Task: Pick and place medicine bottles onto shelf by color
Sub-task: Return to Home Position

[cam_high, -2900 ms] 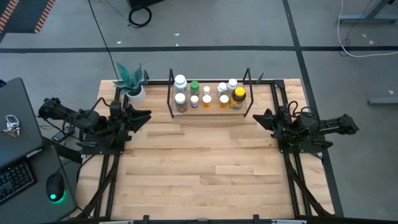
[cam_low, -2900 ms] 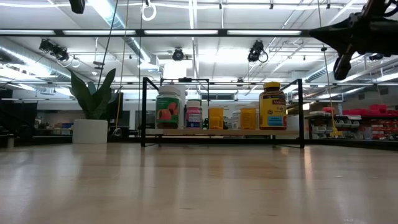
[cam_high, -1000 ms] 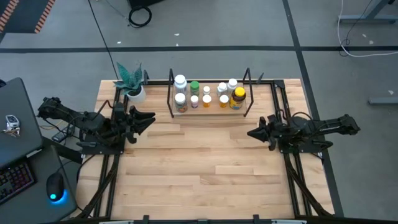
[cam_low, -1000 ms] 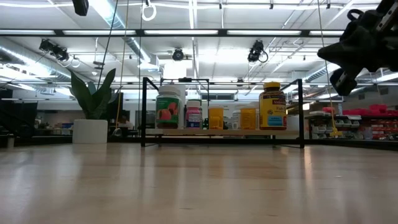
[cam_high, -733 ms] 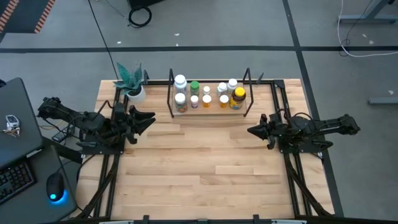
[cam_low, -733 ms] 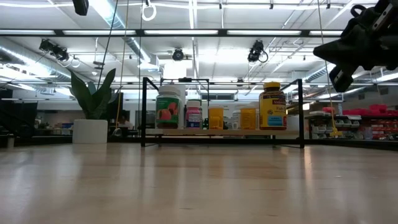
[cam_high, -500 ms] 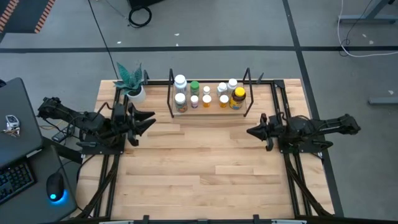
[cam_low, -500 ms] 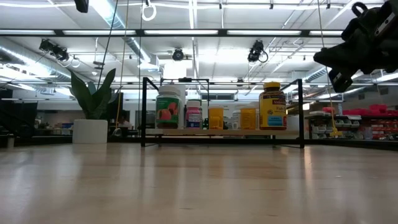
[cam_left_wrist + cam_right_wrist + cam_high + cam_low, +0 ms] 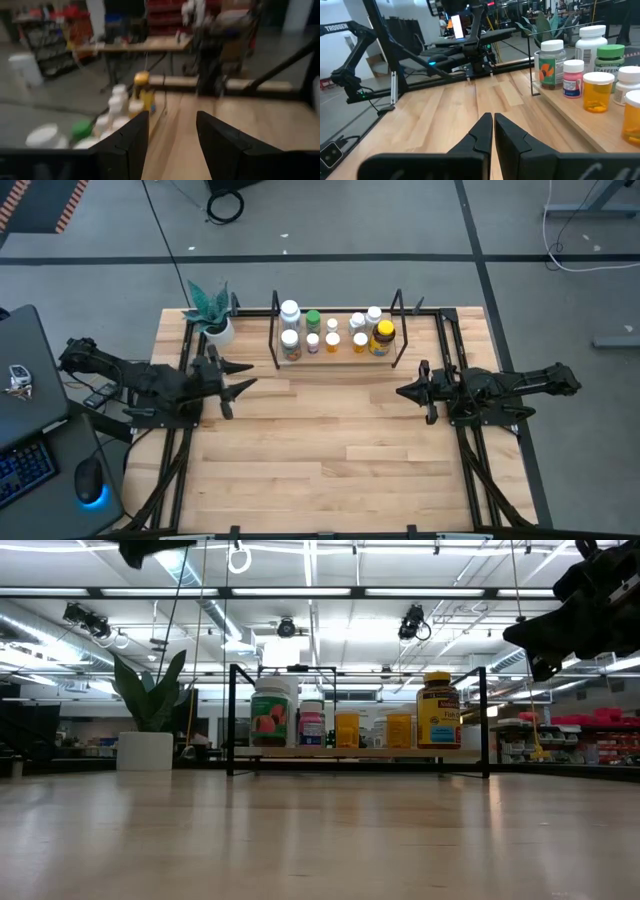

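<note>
Several medicine bottles stand upright on the shelf (image 9: 335, 353), a black rod rack on a pale wooden base at the table's far edge. Among them are a white-capped bottle (image 9: 290, 311), a green-capped one (image 9: 313, 318) and a dark amber one with a yellow cap (image 9: 383, 333). They also show in the low view (image 9: 438, 710) and the right wrist view (image 9: 552, 64). My left gripper (image 9: 245, 376) is open and empty, above the table left of the shelf. My right gripper (image 9: 399, 392) is shut and empty, above the table near the shelf's right end.
A potted plant (image 9: 212, 317) stands at the far left, beside the shelf. A desk with a laptop (image 9: 25, 385) and a mouse lies beyond the table's left edge. Black arm frames run along both sides. Bare wooden top (image 9: 330, 445) lies between the arms.
My left gripper has gone a little toward the table's right edge. My right gripper has come down a little and turned, shut.
</note>
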